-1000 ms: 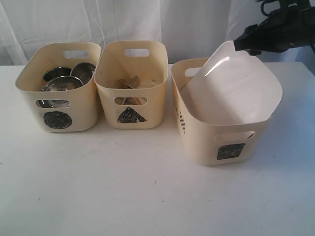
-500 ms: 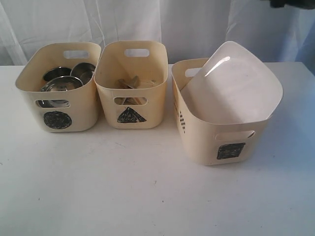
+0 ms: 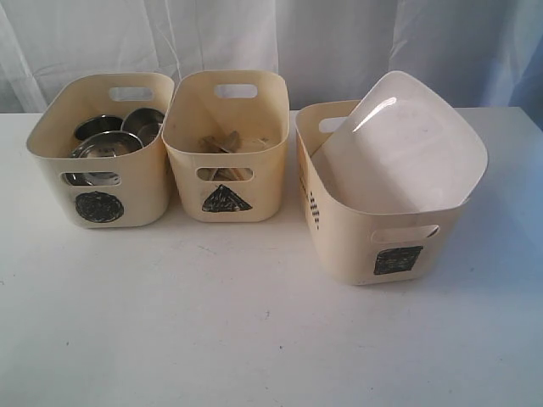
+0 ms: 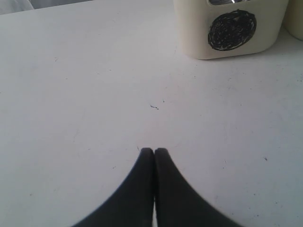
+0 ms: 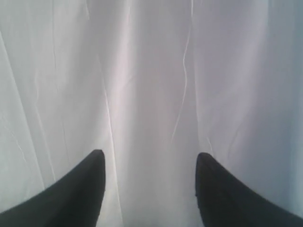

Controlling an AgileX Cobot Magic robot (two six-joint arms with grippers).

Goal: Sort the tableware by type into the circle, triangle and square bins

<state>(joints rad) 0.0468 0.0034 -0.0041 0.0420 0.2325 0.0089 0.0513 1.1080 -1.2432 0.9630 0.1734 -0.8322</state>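
Three cream bins stand in a row on the white table. The circle bin (image 3: 100,157) on the left holds steel bowls and mugs (image 3: 110,140). The triangle bin (image 3: 227,148) in the middle holds wooden chopsticks and cutlery (image 3: 222,142). The large white plate (image 3: 399,144) leans tilted inside the square bin (image 3: 373,229) on the right, sticking out above its rim. Neither arm shows in the exterior view. My left gripper (image 4: 154,151) is shut and empty above bare table, with the circle bin (image 4: 232,30) ahead of it. My right gripper (image 5: 149,163) is open and empty, facing the white curtain.
A white curtain (image 3: 271,38) hangs behind the table. The white table (image 3: 212,322) stretches bare in front of the bins. The bins stand close together, the left two nearly touching.
The right arm was at the plate's top edge a second ago; it has lifted away out of the exterior view. The plate stays leaning in the square bin.
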